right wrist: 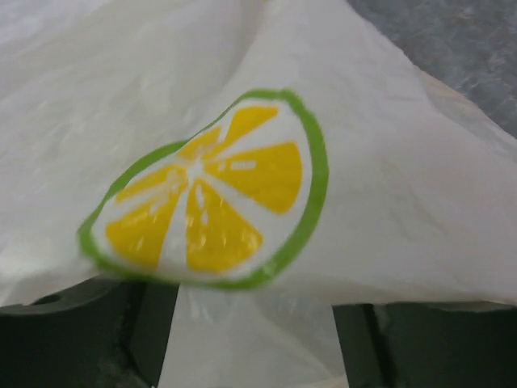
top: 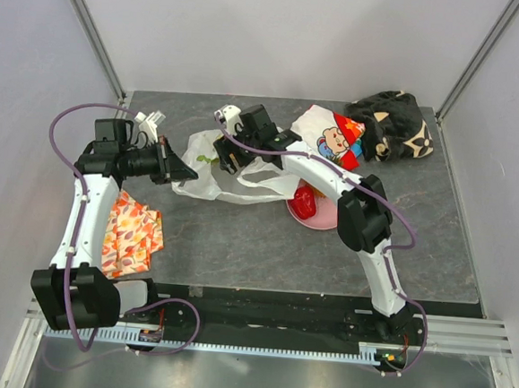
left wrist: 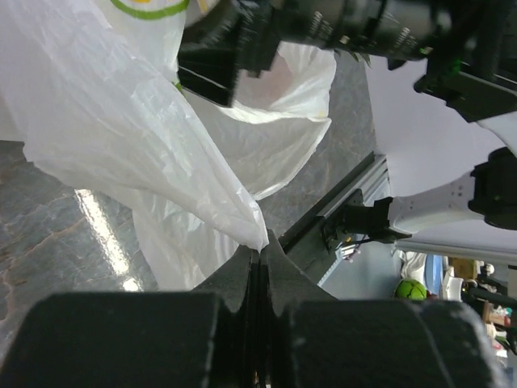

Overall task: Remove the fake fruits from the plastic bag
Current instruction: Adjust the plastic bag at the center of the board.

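The plastic bag (top: 209, 174) lies crumpled at mid-table, thin white film with a yellow and green citrus print (right wrist: 206, 190). My left gripper (top: 165, 165) is shut on the bag's left edge, and in the left wrist view the film (left wrist: 145, 137) runs into its closed fingertips (left wrist: 260, 249). My right gripper (top: 230, 158) is above the table, in among the film of the bag. Its fingers (right wrist: 89, 323) stand wide apart, open, with bag film draped over and between them. One shiny red fake fruit (top: 305, 201) rests on a pink plate (top: 322, 221) outside the bag. What is inside the bag is hidden.
An orange patterned cloth (top: 133, 229) lies near the left arm. A white cloth with a cartoon figure (top: 331, 137) and a black cloth (top: 393, 124) lie at the back right.
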`<action>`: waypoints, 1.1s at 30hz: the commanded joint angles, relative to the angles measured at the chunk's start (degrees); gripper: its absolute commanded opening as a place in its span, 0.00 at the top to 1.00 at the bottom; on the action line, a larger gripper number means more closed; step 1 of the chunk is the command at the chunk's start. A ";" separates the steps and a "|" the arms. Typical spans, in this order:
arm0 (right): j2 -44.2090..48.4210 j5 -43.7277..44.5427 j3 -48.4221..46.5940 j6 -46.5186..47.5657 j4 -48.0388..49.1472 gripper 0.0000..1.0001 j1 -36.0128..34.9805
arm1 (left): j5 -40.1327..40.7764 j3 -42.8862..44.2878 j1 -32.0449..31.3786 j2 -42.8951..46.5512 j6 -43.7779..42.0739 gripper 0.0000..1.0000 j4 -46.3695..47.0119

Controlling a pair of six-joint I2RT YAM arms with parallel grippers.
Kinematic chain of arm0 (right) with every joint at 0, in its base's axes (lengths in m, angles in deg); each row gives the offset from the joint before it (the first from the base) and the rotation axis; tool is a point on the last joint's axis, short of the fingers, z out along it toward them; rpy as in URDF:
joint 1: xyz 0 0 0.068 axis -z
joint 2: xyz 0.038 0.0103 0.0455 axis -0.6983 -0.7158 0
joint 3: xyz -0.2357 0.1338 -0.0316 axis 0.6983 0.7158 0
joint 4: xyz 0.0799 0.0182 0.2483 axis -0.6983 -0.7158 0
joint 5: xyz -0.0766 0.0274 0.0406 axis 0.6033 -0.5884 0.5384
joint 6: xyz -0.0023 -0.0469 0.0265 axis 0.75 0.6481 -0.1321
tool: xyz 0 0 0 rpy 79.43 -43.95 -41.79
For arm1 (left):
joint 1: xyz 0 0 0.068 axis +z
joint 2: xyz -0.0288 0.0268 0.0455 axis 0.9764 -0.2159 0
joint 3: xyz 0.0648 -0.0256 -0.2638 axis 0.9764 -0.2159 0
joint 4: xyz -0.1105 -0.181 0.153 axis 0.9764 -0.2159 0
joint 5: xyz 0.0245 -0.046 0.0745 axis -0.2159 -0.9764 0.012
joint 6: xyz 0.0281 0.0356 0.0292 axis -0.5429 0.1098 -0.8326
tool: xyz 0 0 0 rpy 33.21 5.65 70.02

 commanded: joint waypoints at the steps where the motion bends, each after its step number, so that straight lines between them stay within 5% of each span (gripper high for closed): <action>1: -5.37 11.22 -7.22 0.89 0.96 0.16 0.16 | -5.02 -2.31 0.27 1.38 1.35 0.98 0.85; 7: -11.26 18.71 -15.40 -0.08 0.43 0.02 0.25 | -3.53 -3.99 0.36 1.29 -0.15 0.98 0.68; 20: -13.12 23.81 -16.65 3.00 -4.84 0.10 1.30 | -4.32 -1.89 0.36 -0.38 -3.66 0.98 -2.57; 27: 2.23 16.80 -0.42 4.58 -9.23 0.28 1.22 | -1.51 5.75 0.27 3.22 -16.39 0.98 -20.66; 33: 14.03 16.08 9.53 5.46 -11.79 0.31 -3.44 | -3.70 13.83 0.62 6.21 -20.79 0.98 -29.02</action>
